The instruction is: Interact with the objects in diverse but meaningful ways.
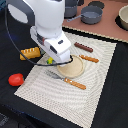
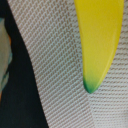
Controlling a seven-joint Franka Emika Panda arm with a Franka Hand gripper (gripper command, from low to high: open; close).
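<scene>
**Exterior view, then wrist view: arm low over the banana**

Exterior view: the gripper (image 1: pixel 56 59) is lowered over the banana (image 1: pixel 50 61) on the woven placemat (image 1: pixel 95 95), beside the plate (image 1: pixel 75 70). Whether the fingers are clenched or released cannot be told. The bread loaf (image 1: pixel 30 52) and tomato (image 1: pixel 16 79) lie off the placemat's edge; the sausage (image 1: pixel 83 47) lies near its far edge.

Wrist view: the banana's green-tipped end (image 2: pixel 92 82) is seen resting on the weave.
</scene>
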